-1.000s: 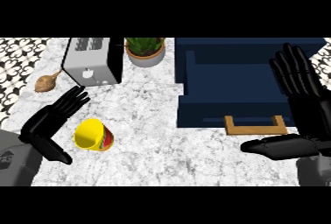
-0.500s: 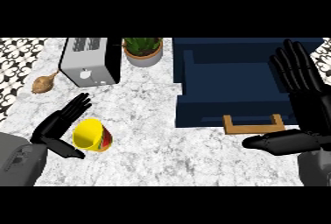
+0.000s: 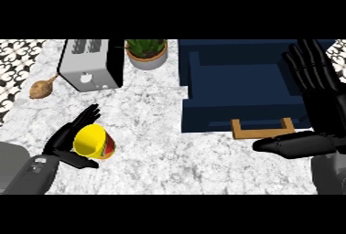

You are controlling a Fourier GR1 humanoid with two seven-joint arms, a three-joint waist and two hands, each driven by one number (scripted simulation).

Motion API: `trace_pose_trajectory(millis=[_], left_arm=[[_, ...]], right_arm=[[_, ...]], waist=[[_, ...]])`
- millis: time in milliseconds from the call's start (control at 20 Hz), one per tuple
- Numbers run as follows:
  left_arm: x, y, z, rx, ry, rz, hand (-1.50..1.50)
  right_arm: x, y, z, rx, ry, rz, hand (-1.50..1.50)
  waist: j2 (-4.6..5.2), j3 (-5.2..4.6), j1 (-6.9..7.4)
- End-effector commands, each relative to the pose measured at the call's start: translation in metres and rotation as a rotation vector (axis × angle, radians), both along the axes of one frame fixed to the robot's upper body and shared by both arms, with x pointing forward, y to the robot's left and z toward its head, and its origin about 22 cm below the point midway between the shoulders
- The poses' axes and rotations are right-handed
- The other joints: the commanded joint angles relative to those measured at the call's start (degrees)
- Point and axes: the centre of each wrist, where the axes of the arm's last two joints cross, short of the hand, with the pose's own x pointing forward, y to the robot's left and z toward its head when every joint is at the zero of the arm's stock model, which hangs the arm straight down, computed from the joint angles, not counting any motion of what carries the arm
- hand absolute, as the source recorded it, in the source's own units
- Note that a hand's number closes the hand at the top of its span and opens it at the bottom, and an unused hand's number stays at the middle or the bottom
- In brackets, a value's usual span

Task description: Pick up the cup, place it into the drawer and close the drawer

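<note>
Left hand closing in on the yellow cup near the counter's left edge.

The white marbled counter [image 3: 155, 151] carries a silver toaster [image 3: 91, 64] and a potted plant [image 3: 147, 52] along its far edge, a brown gourd-like item [image 3: 42, 87] at the far left, and patterned tile [image 3: 17, 68] beyond it. The open navy drawer [image 3: 236, 87] with its wooden handle [image 3: 262, 128] sits at the right. The yellow cup [image 3: 93, 141] stands upright, mouth facing up. Since half a second ago the left hand [image 3: 67, 141] has drawn against the cup, fingers still straight behind it, thumb beneath. The right hand [image 3: 310, 91] rests open by the drawer's right edge.
</note>
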Motion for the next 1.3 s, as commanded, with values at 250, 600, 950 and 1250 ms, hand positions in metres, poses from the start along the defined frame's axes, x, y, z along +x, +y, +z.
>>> trace_pose_trajectory(millis=[250, 600, 950, 1250], left_arm=[[0.002, -0.016, -0.011, -0.158, -0.064, -0.095, -1.50], [-0.007, -0.024, -0.022, -0.161, -0.078, -0.127, -1.50], [0.003, -0.044, -0.023, -0.230, -0.032, -0.165, -1.50], [0.008, -0.059, -0.021, -0.327, -0.126, -0.212, 1.50]], right_arm=[[0.005, 0.002, 0.003, -0.009, 0.011, 0.018, -1.50], [0.009, -0.011, -0.005, -0.001, 0.013, -0.009, -1.50], [0.004, 0.001, 0.006, -0.001, -0.003, 0.008, -1.50], [0.009, -0.012, 0.007, -0.010, 0.013, 0.003, -1.50]], waist=[[0.25, -0.06, -0.29], [0.28, -0.04, -0.23], [0.25, -0.09, -0.63], [0.17, -0.11, 0.19]])
